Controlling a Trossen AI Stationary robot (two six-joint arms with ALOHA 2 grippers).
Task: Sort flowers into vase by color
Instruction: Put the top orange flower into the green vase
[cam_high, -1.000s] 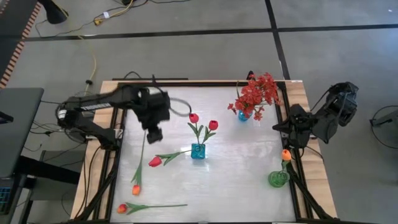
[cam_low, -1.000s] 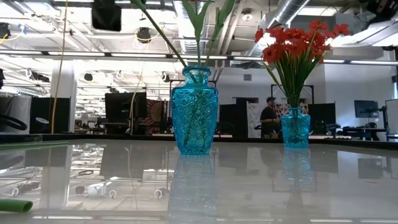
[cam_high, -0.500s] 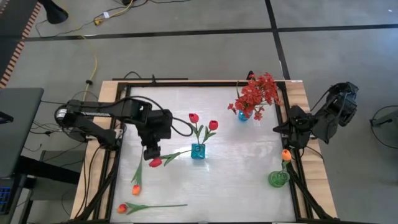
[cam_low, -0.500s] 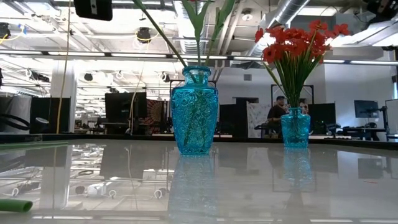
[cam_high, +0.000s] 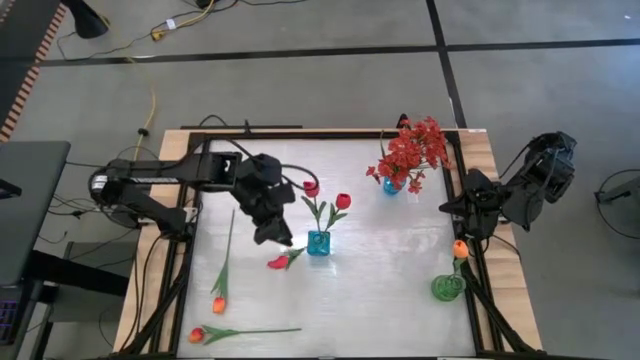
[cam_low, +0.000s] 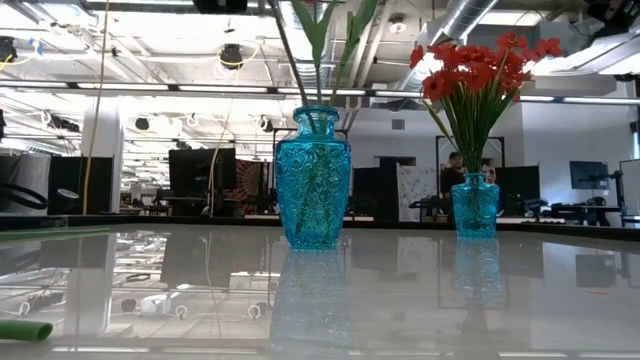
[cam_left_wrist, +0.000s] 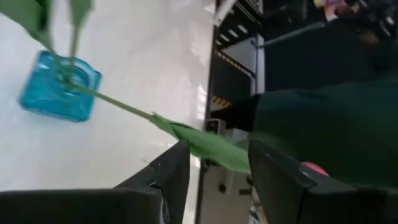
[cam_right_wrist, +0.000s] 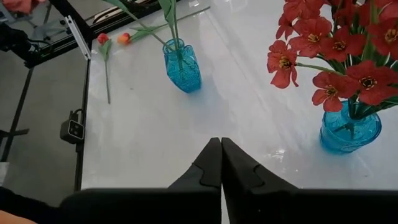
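From above, the left gripper (cam_high: 274, 236) hangs just left of the blue vase (cam_high: 319, 243) at mid-table, open near the stem of a red rosebud (cam_high: 277, 263) whose head lies beside it. Two orange tulips (cam_high: 218, 303) lie near the table's front left. The right gripper (cam_high: 452, 206) waits at the right edge.

The low view shows the blue vase (cam_low: 312, 178) and a smaller one holding red blossoms (cam_low: 478, 75).

The left wrist view shows the green stem (cam_left_wrist: 205, 144) ahead of its open fingers (cam_left_wrist: 171, 171).

The right wrist view shows its fingers (cam_right_wrist: 211, 163) pressed together, empty.
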